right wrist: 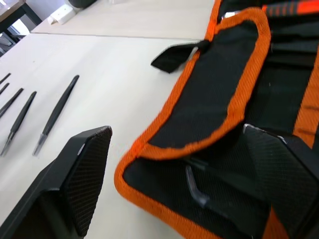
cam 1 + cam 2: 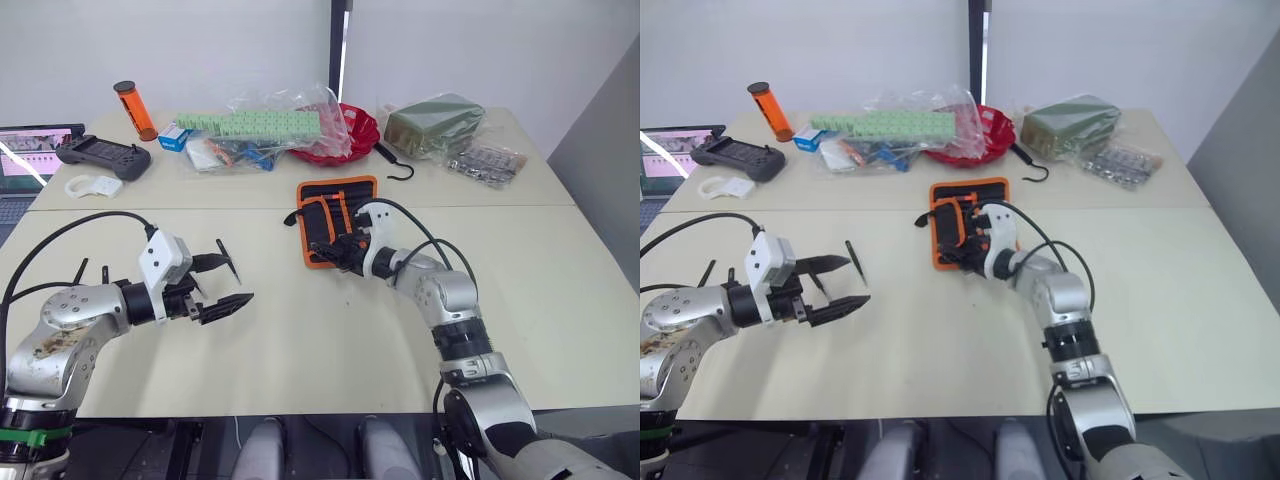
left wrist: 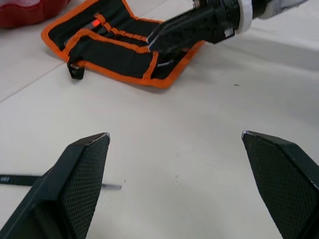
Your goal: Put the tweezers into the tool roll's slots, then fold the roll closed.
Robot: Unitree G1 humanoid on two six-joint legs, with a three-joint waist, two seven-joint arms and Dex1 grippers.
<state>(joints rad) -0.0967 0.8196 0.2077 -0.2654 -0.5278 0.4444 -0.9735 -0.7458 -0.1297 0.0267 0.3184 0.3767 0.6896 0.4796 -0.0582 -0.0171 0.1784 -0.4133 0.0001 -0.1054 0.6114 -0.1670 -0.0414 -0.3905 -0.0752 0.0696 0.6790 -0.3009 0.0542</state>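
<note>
Left gripper (image 2: 222, 283): you are holding its two black fingers spread wide, gripping nothing, hovering over bare table (image 2: 300, 350) on the robot's left side; one of the tweezers (image 2: 853, 262) is lying on the table just beside its upper finger.

Right gripper (image 2: 335, 252): you are keeping its fingers parted at the near edge of the tool roll (image 2: 333, 218); in the right wrist view one finger (image 1: 82, 174) is sitting off the fabric over the table, the other (image 1: 284, 169) is lying over the roll's inner face; whether they are pinching anything, you cannot tell.

Tool roll: lying open and flat near the table's middle, an orange-edged flap (image 1: 219, 89) folded over part of it; its black strap (image 1: 174, 56) is trailing off the edge toward the robot's left.

Tweezers, remainder: several lying loose in a row on the table (image 1: 55, 112), well apart from the roll, on the robot's left.

Far side of the table: black hook (image 2: 398, 165); red bowl (image 2: 358, 128); orange tube (image 2: 135, 110); black handheld controller (image 2: 102, 153).
</note>
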